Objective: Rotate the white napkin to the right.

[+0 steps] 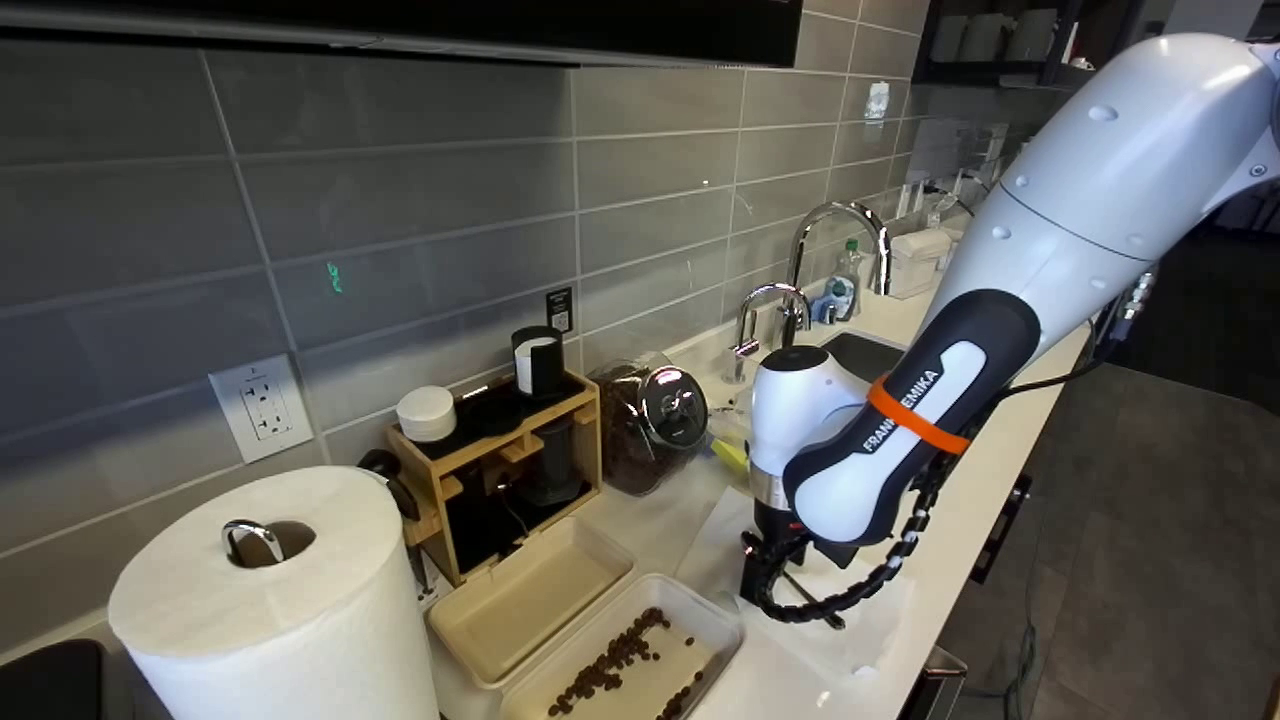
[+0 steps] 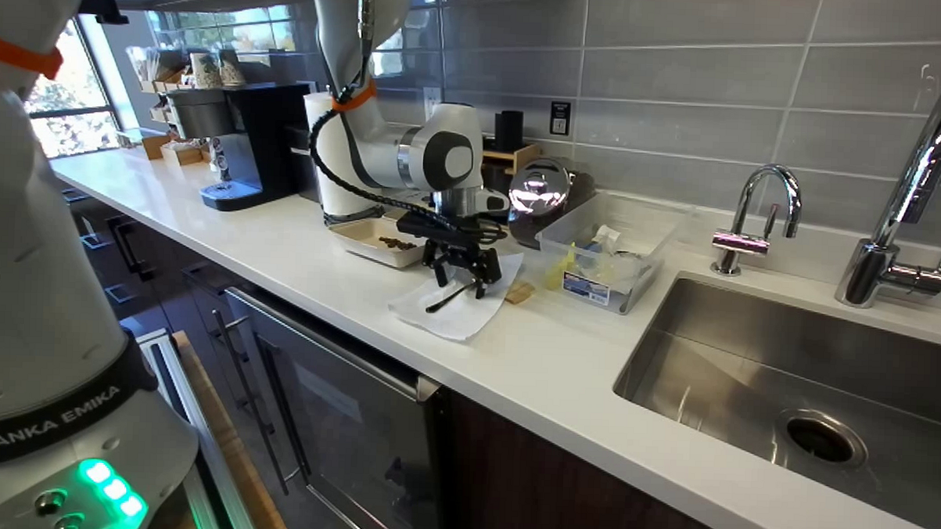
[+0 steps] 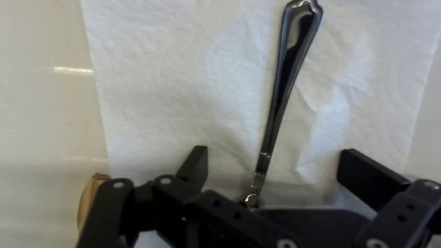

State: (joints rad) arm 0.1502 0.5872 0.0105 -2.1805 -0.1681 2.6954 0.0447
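Note:
The white napkin (image 3: 179, 86) lies flat and slightly creased on the counter. It also shows in both exterior views (image 1: 890, 605) (image 2: 468, 323), partly hidden by the gripper. A shiny metal utensil (image 3: 293, 48) rests on it; its near end is hidden under the gripper. My gripper (image 3: 272, 160) is over the napkin, with its fingers spread wide on either side of the utensil's lower handle and nothing held between them. In an exterior view the gripper (image 2: 462, 284) points down close above the napkin; I cannot tell whether the fingertips touch it.
A pale tray with dark beans (image 1: 735, 630) and a second pale tray (image 1: 485, 655) stand beside the napkin. A clear plastic bin (image 2: 634, 282), a small wooden piece (image 2: 520, 291), a jar (image 1: 640, 430) and the sink (image 2: 703, 335) are nearby. A paper towel roll (image 1: 280, 610) stands beyond the trays.

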